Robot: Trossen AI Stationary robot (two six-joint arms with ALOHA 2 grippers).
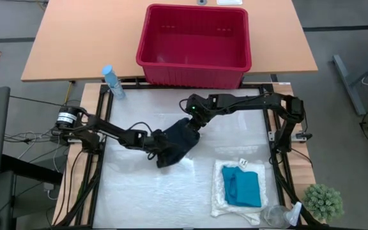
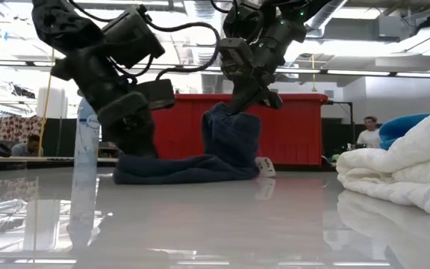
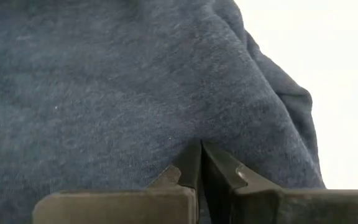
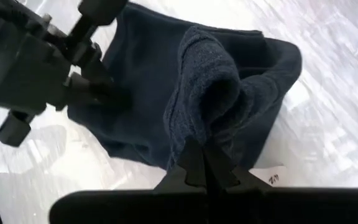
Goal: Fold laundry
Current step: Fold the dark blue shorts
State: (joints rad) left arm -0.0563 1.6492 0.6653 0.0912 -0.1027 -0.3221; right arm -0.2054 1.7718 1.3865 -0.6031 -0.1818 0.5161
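The red basket [image 1: 193, 45] stands at the table's far edge and serves here as the landmark. Well away from it, toward the near right corner, lies the cream-white lacy cloth [image 1: 225, 201], the biggest of the laundry, already in a flat bundle with the turquoise-blue garment [image 1: 245, 187] folded on top of it. That pair looks finished.

Between those and the basket, just left of its middle, sits the dark navy garment [image 1: 174, 144]. It is a thick, fleecy knit (it slumps into rounded rolls, not sharp creases), so it should handle as soft, light, floppy and grippy, liable to sag wherever it is unsupported. One end lies flat on the table; the other end stands up in a hump.

The right gripper [image 4: 202, 163] has its fingers pressed together on the top of that raised hump, on the basket side. The left gripper [image 3: 199, 163], on the side away from the basket, is pinched shut against the flat part of the cloth.

Best hold, I judge: edges or corners.
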